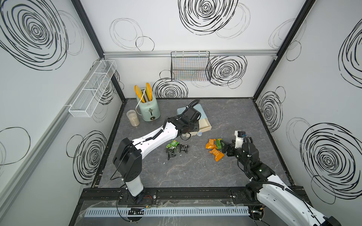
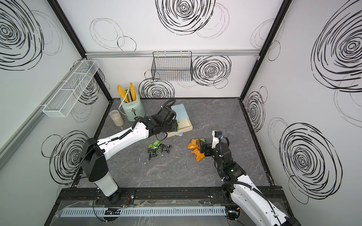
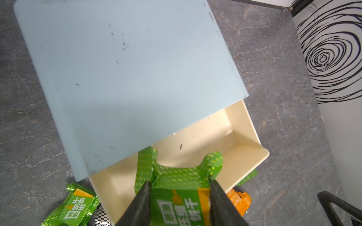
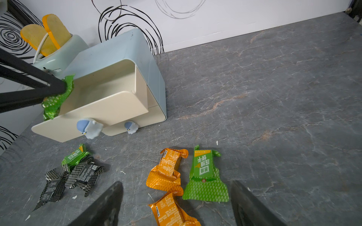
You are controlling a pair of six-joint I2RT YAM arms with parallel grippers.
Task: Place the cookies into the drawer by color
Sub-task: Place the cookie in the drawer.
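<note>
The left gripper (image 3: 180,182) clamps a crinkly green foil cookie (image 3: 176,203) over a front corner of the smooth cream drawer (image 3: 241,156), which stands pulled out with free room inside. The right gripper (image 4: 177,185), jaws wide apart, hovers over orange cookies (image 4: 168,166) on the marbled table (image 4: 274,97).

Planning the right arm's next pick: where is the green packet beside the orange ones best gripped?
Probably from above, pinching the raised middle of the green packet across its width: it lies flat, crimped ends thin. The orange packet crowds one side.
</note>
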